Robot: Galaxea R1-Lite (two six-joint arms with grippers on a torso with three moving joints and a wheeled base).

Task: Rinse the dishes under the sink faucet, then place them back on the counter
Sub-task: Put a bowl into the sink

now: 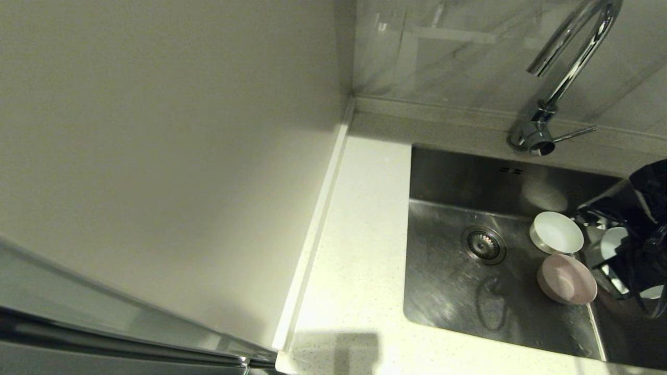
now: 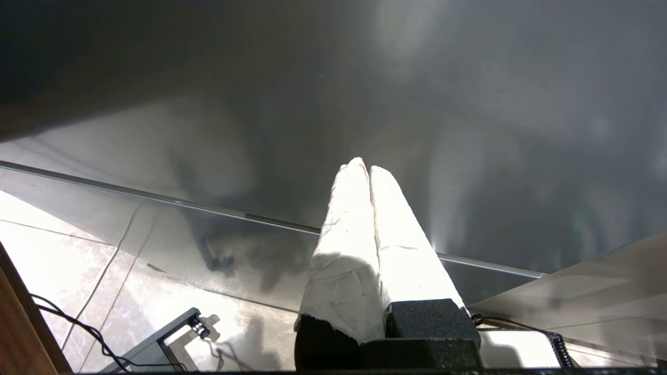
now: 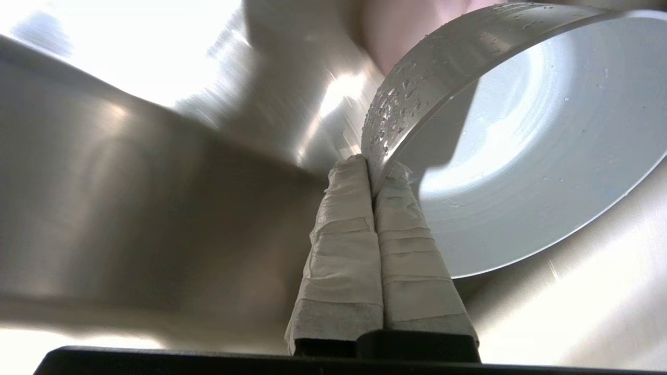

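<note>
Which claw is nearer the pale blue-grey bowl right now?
Right. The right claw is pinching the rim of the wet pale blue-grey bowl in the sink; the left claw is parked elsewhere, away from it.

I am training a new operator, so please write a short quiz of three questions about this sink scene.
1. True or false: the right gripper is shut on the rim of the blue-grey bowl.
2. Where do the white bowl and pink bowl lie?
3. Is water visibly running from the faucet? Yes or no.

Key
1. True; its fingers pinch the wet rim.
2. In the sink, beside the drain.
3. No.
</note>
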